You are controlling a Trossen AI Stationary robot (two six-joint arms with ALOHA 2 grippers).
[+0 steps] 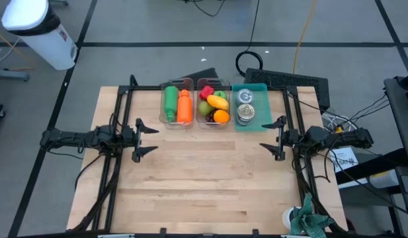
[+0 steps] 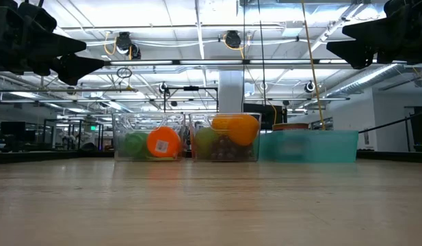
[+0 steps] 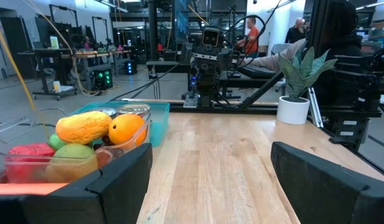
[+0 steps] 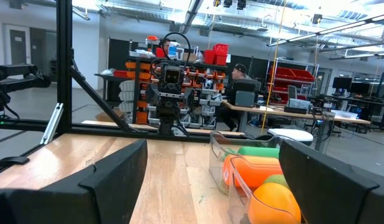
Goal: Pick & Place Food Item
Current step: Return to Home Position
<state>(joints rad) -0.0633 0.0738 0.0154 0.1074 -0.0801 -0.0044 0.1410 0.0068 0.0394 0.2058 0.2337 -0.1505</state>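
The pale wooden plank table [image 1: 204, 192] lies bare across its whole middle and near half; three containers stand in a close row along its far edge, and black frame rails run down both sides. The left gripper [image 1: 149, 139] hangs above the table's left side, jaws spread wide with nothing between them; the right gripper [image 1: 268, 137] faces it from the right side, jaws likewise spread and empty; the open wood between the two is broad. The yellow mango [image 1: 217, 102] lies in the right-hand clear plastic bin [image 1: 213, 80], on top of the other fruit and just beside a round orange [image 1: 221, 117] (a red and a green fruit sit by them). The left-hand clear plastic bin [image 1: 177, 80] holds a green bottle [image 1: 170, 100] and an orange bottle [image 1: 184, 106] side by side; the teal plastic tray [image 1: 260, 92] holds two metal tins [image 1: 245, 114]. A small potted plant in a white pot [image 1: 303, 221] stands at the near right corner. A square sticker [image 2: 163, 145] shows on the orange bottle's end in the low view; its print cannot be read.
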